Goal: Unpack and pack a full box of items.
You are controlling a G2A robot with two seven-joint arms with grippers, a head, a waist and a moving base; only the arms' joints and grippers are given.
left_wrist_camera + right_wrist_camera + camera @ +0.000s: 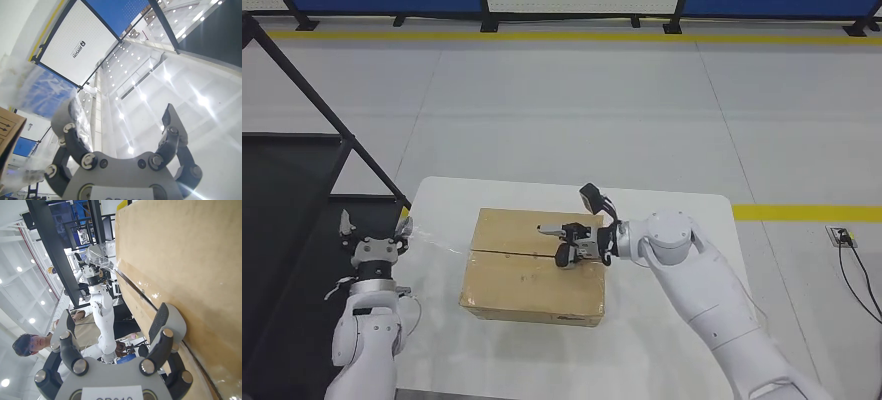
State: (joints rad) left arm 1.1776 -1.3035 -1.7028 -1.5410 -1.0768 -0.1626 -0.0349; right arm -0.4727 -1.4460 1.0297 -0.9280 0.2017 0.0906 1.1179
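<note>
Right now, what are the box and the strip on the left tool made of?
Box: brown cardboard, matte, with a flap seam along the top. Strip: thin clear plastic film, probably packing tape. It is glossy and crinkled, and the background shows through it. It clings to the left tool.

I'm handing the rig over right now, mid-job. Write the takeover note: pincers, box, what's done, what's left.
Left pincer: open, held up just off the table edge; a strip of clear tape sticks to one finger and stretches to the box's end on that side.
Right pincer: open over the cardboard box, one finger resting on top by the seam.
Box: on the table, flaps closed.
Done: tape looks peeled off the seam.
Left: shed tape, open flaps, unpack, repack.
</note>
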